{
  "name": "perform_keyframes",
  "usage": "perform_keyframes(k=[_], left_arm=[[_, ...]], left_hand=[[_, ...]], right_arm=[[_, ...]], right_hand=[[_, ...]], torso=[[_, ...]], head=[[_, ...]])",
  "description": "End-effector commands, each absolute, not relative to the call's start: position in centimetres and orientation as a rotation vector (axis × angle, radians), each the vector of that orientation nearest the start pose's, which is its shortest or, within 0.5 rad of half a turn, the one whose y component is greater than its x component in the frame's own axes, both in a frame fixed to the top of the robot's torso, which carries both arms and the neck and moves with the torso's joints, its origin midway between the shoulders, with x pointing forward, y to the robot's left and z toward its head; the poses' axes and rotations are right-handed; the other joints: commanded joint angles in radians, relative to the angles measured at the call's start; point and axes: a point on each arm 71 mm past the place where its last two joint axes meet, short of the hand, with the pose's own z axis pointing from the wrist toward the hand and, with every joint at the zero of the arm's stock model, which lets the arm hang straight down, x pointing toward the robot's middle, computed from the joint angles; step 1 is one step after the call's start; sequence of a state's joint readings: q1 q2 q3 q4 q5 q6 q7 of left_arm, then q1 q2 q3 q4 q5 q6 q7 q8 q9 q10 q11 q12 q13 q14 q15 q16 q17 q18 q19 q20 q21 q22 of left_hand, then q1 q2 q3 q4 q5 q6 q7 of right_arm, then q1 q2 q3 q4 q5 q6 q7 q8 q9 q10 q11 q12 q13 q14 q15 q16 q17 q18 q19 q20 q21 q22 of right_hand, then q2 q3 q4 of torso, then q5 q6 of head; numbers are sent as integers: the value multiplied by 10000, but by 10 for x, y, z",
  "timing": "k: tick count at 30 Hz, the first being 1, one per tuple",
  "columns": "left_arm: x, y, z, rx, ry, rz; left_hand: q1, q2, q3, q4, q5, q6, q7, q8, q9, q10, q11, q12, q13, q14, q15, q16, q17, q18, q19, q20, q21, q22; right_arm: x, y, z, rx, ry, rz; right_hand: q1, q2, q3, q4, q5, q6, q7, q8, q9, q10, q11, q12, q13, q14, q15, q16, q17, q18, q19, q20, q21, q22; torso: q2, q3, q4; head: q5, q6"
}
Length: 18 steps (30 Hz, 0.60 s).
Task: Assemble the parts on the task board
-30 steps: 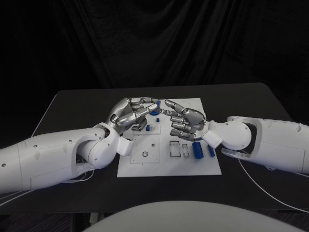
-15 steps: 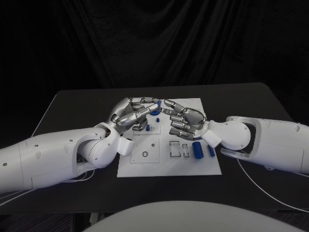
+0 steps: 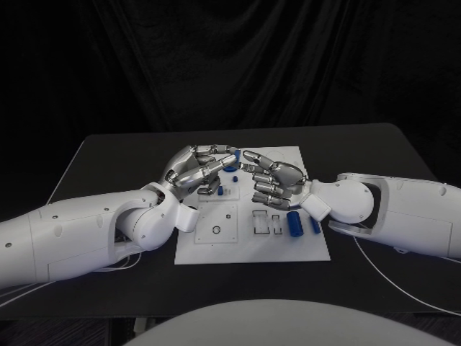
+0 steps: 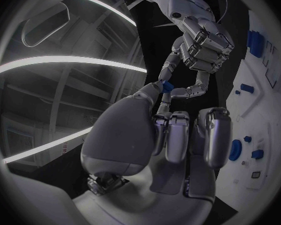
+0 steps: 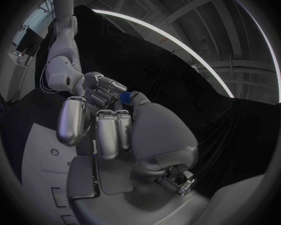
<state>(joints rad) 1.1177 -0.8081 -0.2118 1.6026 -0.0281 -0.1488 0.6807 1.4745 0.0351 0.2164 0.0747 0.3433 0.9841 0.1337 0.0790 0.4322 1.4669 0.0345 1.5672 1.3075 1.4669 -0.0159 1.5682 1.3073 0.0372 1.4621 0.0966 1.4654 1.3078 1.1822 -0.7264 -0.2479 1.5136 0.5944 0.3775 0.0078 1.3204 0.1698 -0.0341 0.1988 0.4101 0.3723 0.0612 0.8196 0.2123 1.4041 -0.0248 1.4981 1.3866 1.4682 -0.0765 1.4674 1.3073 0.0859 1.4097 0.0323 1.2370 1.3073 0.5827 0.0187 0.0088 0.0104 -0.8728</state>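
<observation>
A small blue part sits up in the air above the far end of the task board, caught at the spot where the two hands meet. The left hand has its fingers curled in and pinches the piece at its fingertips; in the left wrist view the blue part shows right at the tip of its thumb, with a finger of the other hand touching it. The right hand is curled too, its fingertips reaching up to the same piece; in the right wrist view a blue bit sits by its thumb tip, but I cannot tell whether this hand truly grips it or only touches it.

Below, the white task board lies in the middle of the black table. Two long blue parts lie side by side near its right edge, just beside the right wrist. Smaller blue pieces stand on the board under the hands.
</observation>
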Motion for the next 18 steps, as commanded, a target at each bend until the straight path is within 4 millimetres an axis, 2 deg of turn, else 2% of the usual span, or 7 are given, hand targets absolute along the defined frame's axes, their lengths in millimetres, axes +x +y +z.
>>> perform_keyframes(k=[1, 4, 10, 18], left_arm=[[421, 166, -234, -9253, 12690, -19910], [421, 165, -234, -9266, 12727, -19951], [420, 165, -234, -9289, 12788, -20001], [420, 164, -234, -9320, 12871, -20053]], left_hand=[[15, 85, 7, 6, 67, 154, -124, 53, 19, 1039, 86, 36, 2633, 1039, 92, 26, 2635, -34, 22, 66, -47, 2117], [15, 85, 7, 6, 67, 154, -124, 53, 19, 1039, 86, 36, 2633, 1039, 92, 26, 2635, -34, 22, 66, -47, 2117], [24, 100, 8, 4, 72, 144, -119, 47, 17, 1039, 91, 36, 2633, 1039, 96, 26, 2635, -31, 11, 70, -58, 2113], [32, 113, 8, 3, 79, 133, -113, 40, 14, 1039, 95, 36, 2633, 1039, 100, 26, 2635, -28, 3, 74, -67, 2111]], right_arm=[[416, -125, -262, 17560, 21269, 21763], [416, -124, -261, 17533, 21262, 21811], [417, -124, -261, 17537, 21121, 21844], [418, -124, -261, 17565, 20904, 21856]], right_hand=[[339, 214, 20, -94, 63, 100, 17, 86, 4, -35, -1, -39, -474, 560, -49, -41, 1201, -60, -72, -18, -52, 1400], [477, 291, 113, -274, 100, 321, 15, 346, 44, -28, -1, -32, -456, 559, -44, -37, 1206, -57, -84, -10, -53, 1392], [653, 421, 261, -517, 101, 531, -2, 664, 108, -13, -12, -21, -431, 554, -51, -44, 1195, -54, -94, -11, -52, 1382], [710, 534, 341, -613, 16, 588, -18, 826, 135, 11, -21, -8, -402, 556, -57, -37, 1203, -51, -105, -14, -60, 1373]], torso=[[0, -4, 2], [-1, -5, 0], [3, 1, 8], [-4, 4, 9]], head=[[12, 2], [11, 2], [-7, 2], [-11, 2]])
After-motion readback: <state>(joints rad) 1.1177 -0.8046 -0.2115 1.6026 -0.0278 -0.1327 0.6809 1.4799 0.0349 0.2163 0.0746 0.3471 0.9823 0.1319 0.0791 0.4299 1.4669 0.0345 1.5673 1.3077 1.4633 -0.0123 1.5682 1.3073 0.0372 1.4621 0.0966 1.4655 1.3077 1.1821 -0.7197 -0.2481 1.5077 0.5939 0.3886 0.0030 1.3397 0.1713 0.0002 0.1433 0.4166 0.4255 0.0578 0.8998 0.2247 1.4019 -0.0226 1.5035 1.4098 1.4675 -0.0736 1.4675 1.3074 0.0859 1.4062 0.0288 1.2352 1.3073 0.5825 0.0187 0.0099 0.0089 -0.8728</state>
